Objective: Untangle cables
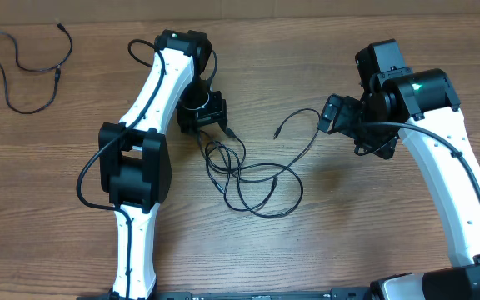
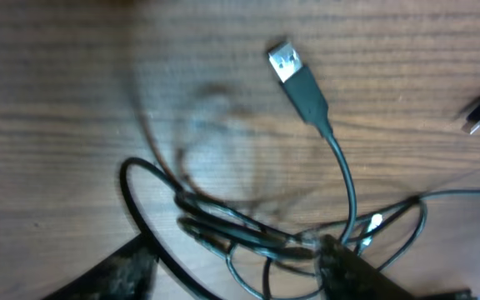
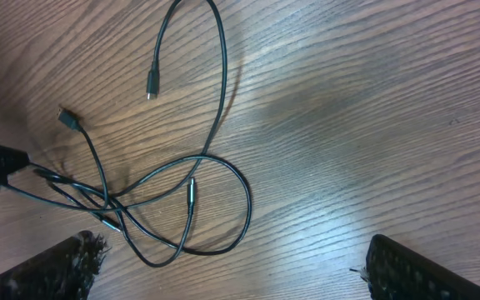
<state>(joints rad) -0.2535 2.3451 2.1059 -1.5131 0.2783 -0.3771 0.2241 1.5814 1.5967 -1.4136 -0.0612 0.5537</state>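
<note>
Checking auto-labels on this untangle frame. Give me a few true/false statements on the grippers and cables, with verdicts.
1. The left gripper sits low over the tangled cables, strands between its jaws. True.
2. The right gripper is shut on a cable. False: it is open and holds nothing.
3. A USB-A plug with a silvery tip lies free on the wooden table. True.
4. Every cable is in the tangle. False: a separate black cable lies apart at the overhead view's top left.
</note>
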